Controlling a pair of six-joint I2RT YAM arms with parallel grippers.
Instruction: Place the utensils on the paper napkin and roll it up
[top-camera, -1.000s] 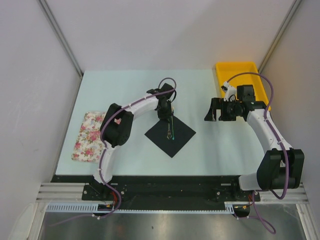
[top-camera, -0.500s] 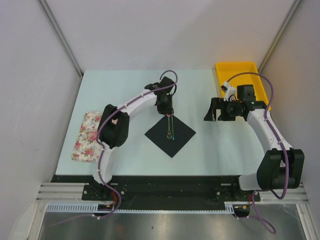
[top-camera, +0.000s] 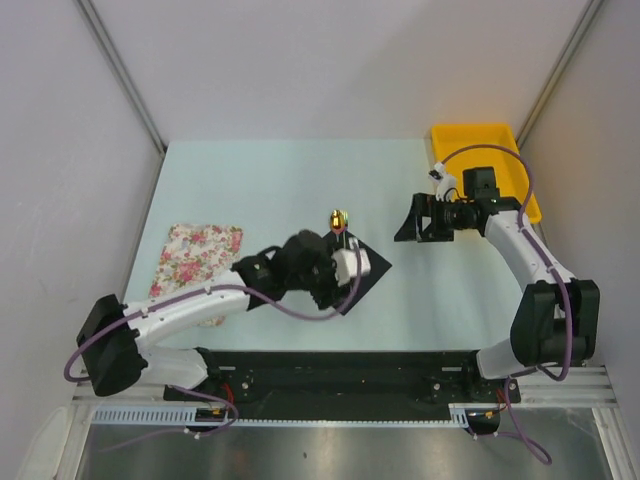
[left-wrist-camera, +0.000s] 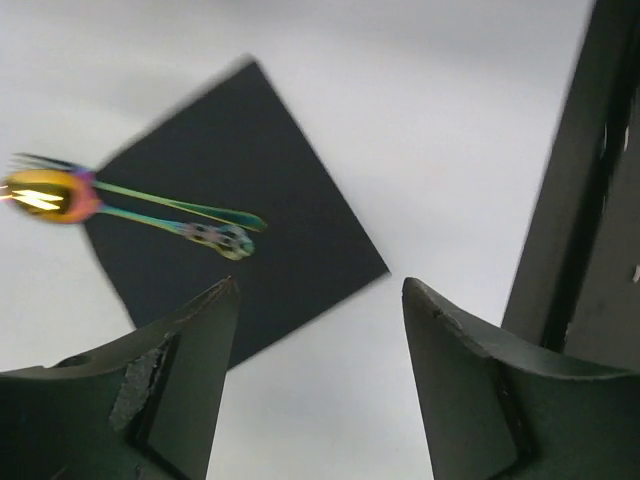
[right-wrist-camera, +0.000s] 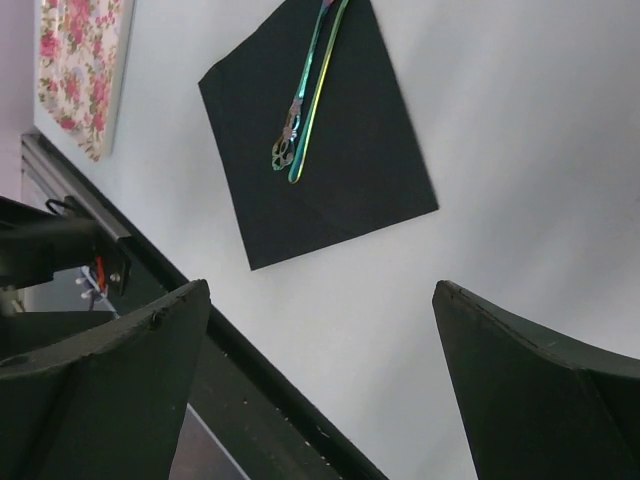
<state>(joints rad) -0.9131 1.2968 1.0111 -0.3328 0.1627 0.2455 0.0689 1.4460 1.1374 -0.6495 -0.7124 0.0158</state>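
A floral cloth is noted flat at the left of the table, well apart from the other items. The left arm is seen stretched low across the near edge, its wrist over the near left part of the black napkin. The left gripper is found with its jaws parted and nothing between them, held above the napkin's near edge. The napkin is laid flat and unrolled near the middle of the table, turned corner-on like a diamond. The utensils are recorded lying side by side on it, handles resting near its centre, gold ends carried past its far corner onto the table. To the right, the right gripper is held clear of the napkin, jaws spread wide and empty. A yellow tray is noted at the far right corner.
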